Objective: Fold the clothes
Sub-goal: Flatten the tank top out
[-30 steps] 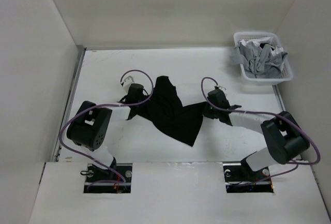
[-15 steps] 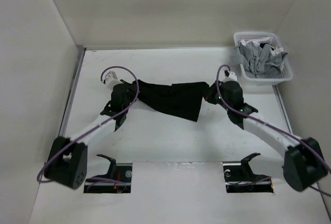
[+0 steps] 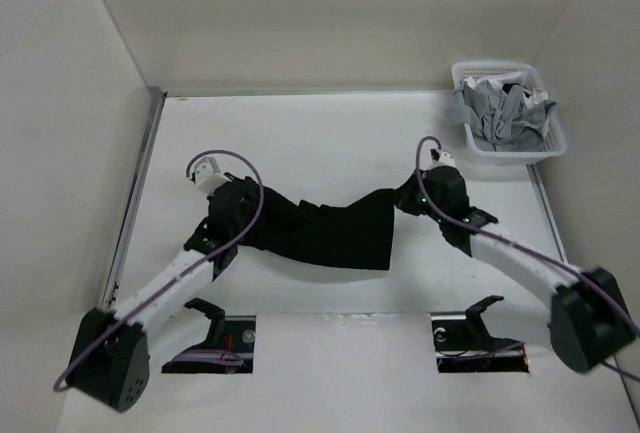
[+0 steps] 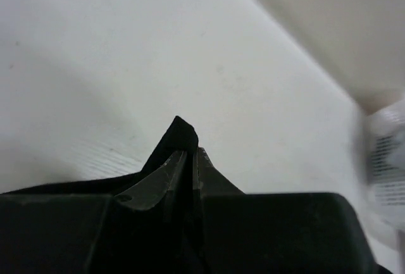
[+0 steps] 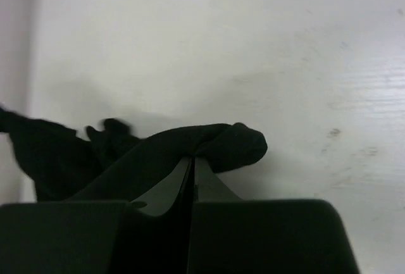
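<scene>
The black T-shirt (image 3: 335,233) hangs stretched in a sagging band between my two grippers, its lower edge near the table. My left gripper (image 3: 243,211) is shut on the shirt's left end; in the left wrist view a black fold of the T-shirt (image 4: 179,136) sticks out past the closed fingertips of the left gripper (image 4: 188,154). My right gripper (image 3: 408,196) is shut on the right end; the right wrist view shows the right gripper (image 5: 193,160) pinching a rolled hem of the T-shirt (image 5: 234,144).
A white basket (image 3: 546,146) holding grey and white garments (image 3: 500,113) stands at the back right corner. White walls close in the table on the left, back and right. The arm bases sit at the near edge.
Both grippers have risen, lifting the shirt held between them. The left arm has extended and risen.
</scene>
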Robot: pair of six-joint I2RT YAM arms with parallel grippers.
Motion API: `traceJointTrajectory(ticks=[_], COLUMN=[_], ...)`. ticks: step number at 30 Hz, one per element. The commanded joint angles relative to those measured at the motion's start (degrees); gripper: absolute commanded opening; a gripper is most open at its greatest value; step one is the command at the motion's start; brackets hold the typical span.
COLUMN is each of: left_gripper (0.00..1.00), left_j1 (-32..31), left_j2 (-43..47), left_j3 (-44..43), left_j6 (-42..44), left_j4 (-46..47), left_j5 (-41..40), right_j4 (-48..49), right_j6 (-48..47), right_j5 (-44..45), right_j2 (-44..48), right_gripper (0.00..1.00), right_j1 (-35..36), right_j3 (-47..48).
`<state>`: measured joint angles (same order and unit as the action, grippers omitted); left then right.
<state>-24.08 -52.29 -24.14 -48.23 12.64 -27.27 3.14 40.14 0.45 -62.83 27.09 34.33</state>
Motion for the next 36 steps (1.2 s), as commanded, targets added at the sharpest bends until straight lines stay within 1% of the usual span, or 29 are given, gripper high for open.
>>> traceJointTrajectory(ticks=[1, 4, 6, 8, 14, 16, 18, 21, 25, 26, 28, 29, 31, 32, 34, 36], left_gripper=[0.04, 0.04, 0.03, 0.02, 0.03, 0.05, 0.06, 0.06, 0.07, 0.08, 0.15, 0.21, 0.33, 0.39, 0.46, 0.48], left_j1=[2.23, 3.38, 3.73, 4.17, 3.46, 4.17, 4.87, 4.87, 4.26, 4.08, 3.91, 3.82, 3.82, 3.82, 4.17, 4.69], left_j2=[-12.88, -25.63, -32.23, -34.1, -28.4, -29.09, -31.28, -36.55, -44.8, -47.26, -51.66, -53.68, -55.19, -54.24, -50.47, -45.29], left_j3=[-5.55, -13.71, -19.6, -22.17, -20.95, -21.73, -23.49, -27.7, -37.09, -40.16, -45.88, -48.95, -51.61, -50.66, -45.5, -38.21], left_j6=[1.3, 1.64, 2.08, 1.38, 1.91, 2.08, 1.39, 2.34, 3.93, 4.71, 6.3, 7.26, 8.58, 8.76, 8.5, 7.28], left_j4=[8.07, 11.69, 11.27, 9.86, 8.19, 6.0, 3.28, 1.95, -0.6, -1.04, -2.88, -4.98, -8.41, -8.86, -7.29, -4.14], left_j5=[0.63, 2.3, 3.44, 5.29, 5.56, 6.08, 6.96, 7.58, 8.28, 8.28, 9.24, 9.95, 10.04, 9.34, 7.33, 5.13], right_j4=[7.57, 8.55, 8.46, 9.34, 9.96, 9.52, 8.65, 8.29, 8.29, 8.2, 7.85, 7.76, 7.94, 8.11, 8.38, 8.73], right_j6=[-0.59, -1.03, -0.68, -0.59, -2.0, -1.73, -1.03, 0.28, 1.78, 2.22, 3.27, 3.71, 3.98, 3.55, 1.97, 1.35], right_j5=[-0.89, -2.29, -3.26, -3.87, -2.47, -2.21, -2.12, -1.68, -1.06, -1.06, -0.98, -0.89, -0.19, 0.51, 2.62, 4.38], right_j2=[-13.76, -28.1, -32.52, -32.1, -22.97, -23.21, -25.14, -29.36, -34.28, -35.34, -36.92, -37.19, -36.49, -35.62, -33.07, -30.09], right_gripper=[0.01, 0.0, 0.0, 0.0, 0.0, 0.0, 0.0, 0.0, 0.0, 0.0, 0.01, 0.03, 0.16, 0.23, 0.35, 0.41], right_j1=[-4.01, -8.58, -10.26, -10.35, -9.12, -9.21, -9.29, -10.96, -12.89, -13.42, -14.3, -14.57, -14.66, -14.48, -14.22, -13.0], right_j3=[6.34, 15.57, 19.36, 19.73, 16.13, 15.95, 16.82, 18.49, 21.56, 22.36, 23.76, 24.03, 23.6, 22.98, 21.14, 18.86])
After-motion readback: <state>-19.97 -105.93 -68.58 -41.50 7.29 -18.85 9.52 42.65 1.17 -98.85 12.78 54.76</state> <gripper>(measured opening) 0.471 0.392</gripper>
